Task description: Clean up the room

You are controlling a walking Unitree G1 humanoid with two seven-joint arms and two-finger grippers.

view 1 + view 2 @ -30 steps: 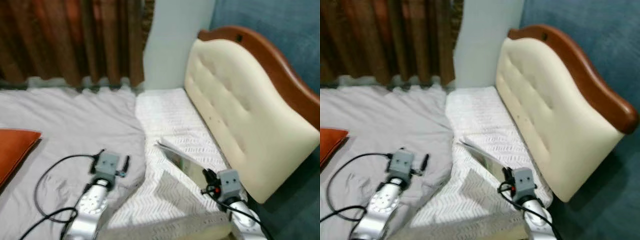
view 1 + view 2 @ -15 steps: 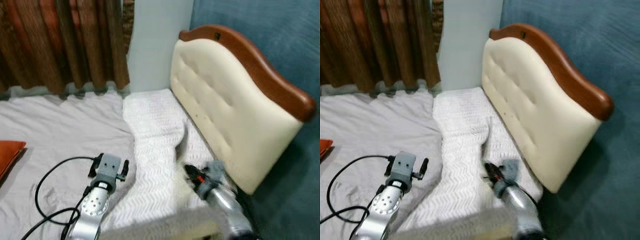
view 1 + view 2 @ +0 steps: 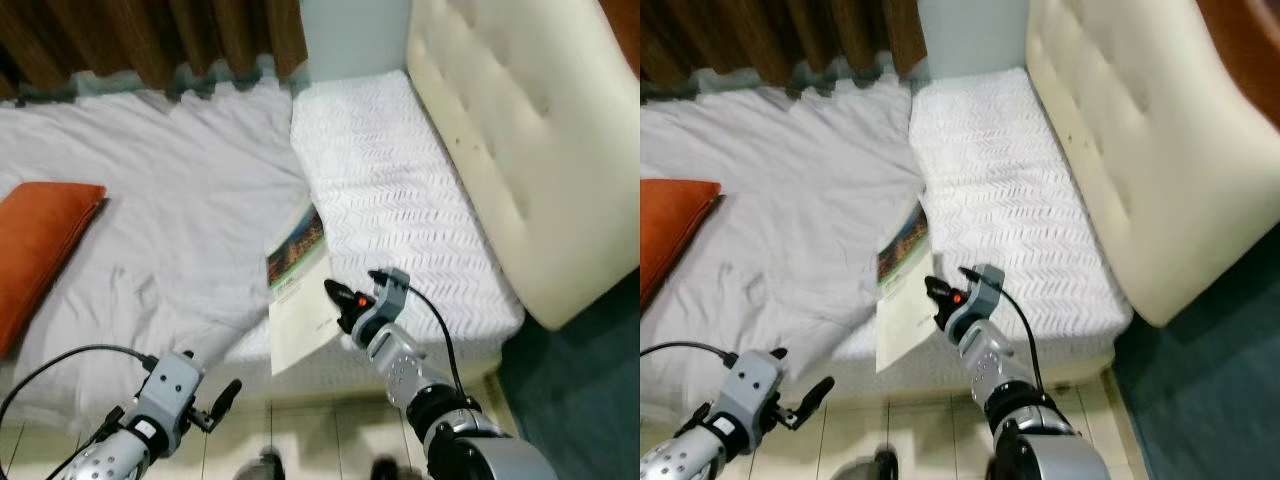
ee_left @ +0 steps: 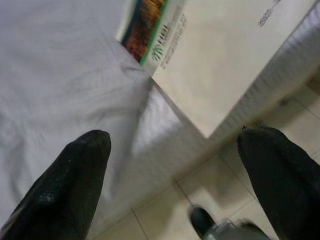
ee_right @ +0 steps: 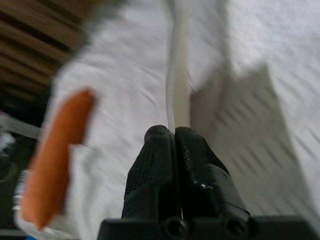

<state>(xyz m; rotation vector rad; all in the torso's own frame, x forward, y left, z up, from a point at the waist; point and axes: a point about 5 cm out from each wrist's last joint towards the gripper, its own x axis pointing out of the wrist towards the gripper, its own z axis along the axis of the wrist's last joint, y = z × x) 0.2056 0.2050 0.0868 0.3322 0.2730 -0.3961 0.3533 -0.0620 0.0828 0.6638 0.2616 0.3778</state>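
Observation:
A thin booklet [image 3: 298, 300] with a cream cover and a colourful picture strip is held up partly above the front edge of the bed, between the grey sheet [image 3: 160, 200] and the white textured mattress cover. My right gripper [image 3: 336, 299] is shut on the booklet's right edge; in the right wrist view the sheet edge [image 5: 172, 75] rises from between the pressed fingertips [image 5: 161, 137]. My left gripper [image 3: 222, 398] hangs open below the bed's edge, apart from the booklet [image 4: 220, 65], with its fingers [image 4: 75, 175] spread wide.
An orange cushion [image 3: 40, 250] lies on the sheet at the left. A cream padded headboard [image 3: 540, 150] stands at the right, brown curtains [image 3: 150, 30] behind the bed. Pale floor tiles [image 3: 320, 440] lie below the bed edge, a teal wall [image 3: 580, 400] at the right.
The camera has tilted down and pulled back. My right gripper has swung left with the booklet, which is now held up above the bed's front edge. My left gripper has come off the bed.

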